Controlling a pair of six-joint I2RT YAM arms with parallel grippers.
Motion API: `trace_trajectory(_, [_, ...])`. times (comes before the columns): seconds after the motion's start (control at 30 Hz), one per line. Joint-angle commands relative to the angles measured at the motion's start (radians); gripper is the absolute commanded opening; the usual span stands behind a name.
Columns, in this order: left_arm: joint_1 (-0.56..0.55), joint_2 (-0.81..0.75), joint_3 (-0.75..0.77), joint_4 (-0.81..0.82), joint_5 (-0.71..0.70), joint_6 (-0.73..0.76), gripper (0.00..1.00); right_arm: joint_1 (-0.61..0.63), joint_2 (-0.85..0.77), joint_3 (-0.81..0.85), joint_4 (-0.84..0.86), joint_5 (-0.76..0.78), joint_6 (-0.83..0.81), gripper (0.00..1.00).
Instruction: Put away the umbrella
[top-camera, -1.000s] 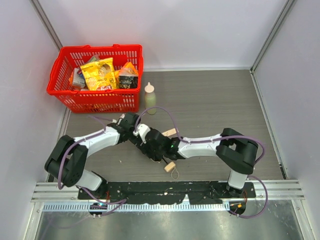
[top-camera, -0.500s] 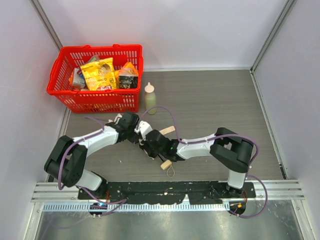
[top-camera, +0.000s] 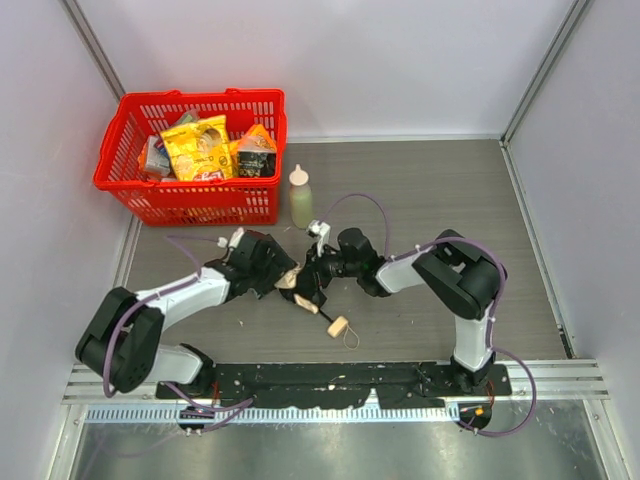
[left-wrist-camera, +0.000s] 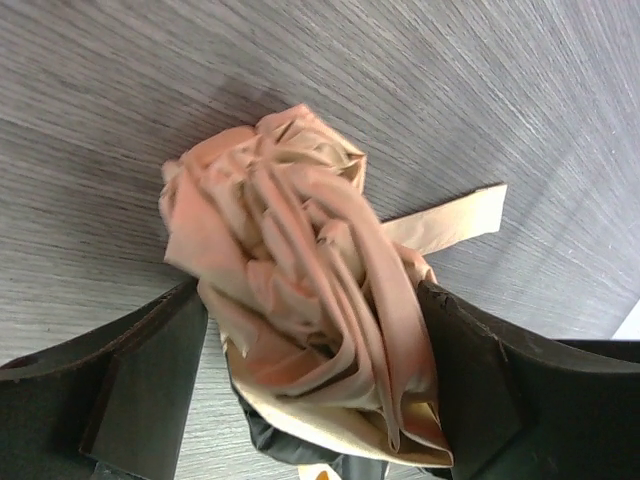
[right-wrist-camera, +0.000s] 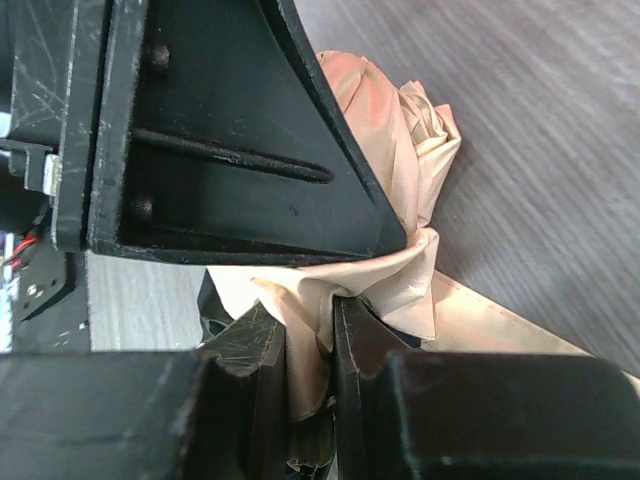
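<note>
Left hand (left-wrist-camera: 312, 310) has its open fingers around the bunched canopy of the umbrella (left-wrist-camera: 290, 220) while the right hand (right-wrist-camera: 308, 330), at 3 o'clock, pinches a fold, the knob handle (top-camera: 337, 326) lying toward 5 o'clock.

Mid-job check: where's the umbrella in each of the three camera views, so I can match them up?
Top view: umbrella just below centre, knob pointing lower right.
Left wrist: umbrella fills the middle, bunched.
Right wrist: umbrella centre-right, running toward the bottom edge.
Shared landmark: grey wood-grain table.
</note>
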Motion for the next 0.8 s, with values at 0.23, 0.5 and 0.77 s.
trace_trajectory(0.23, [-0.018, 0.109, -0.108, 0.125, 0.049, 0.025, 0.2, -0.018, 0.105, 0.013, -0.243, -0.135, 0.038, 0.01])
trace_trajectory(0.5, [-0.02, 0.094, -0.131, 0.087, 0.06, -0.046, 0.0, 0.048, -0.119, 0.091, -0.552, 0.099, -0.028, 0.38])
trace_trajectory(0.77, [-0.02, 0.059, -0.049, -0.117, 0.035, -0.142, 0.0, 0.18, -0.21, 0.105, -0.605, 0.308, -0.005, 0.71])
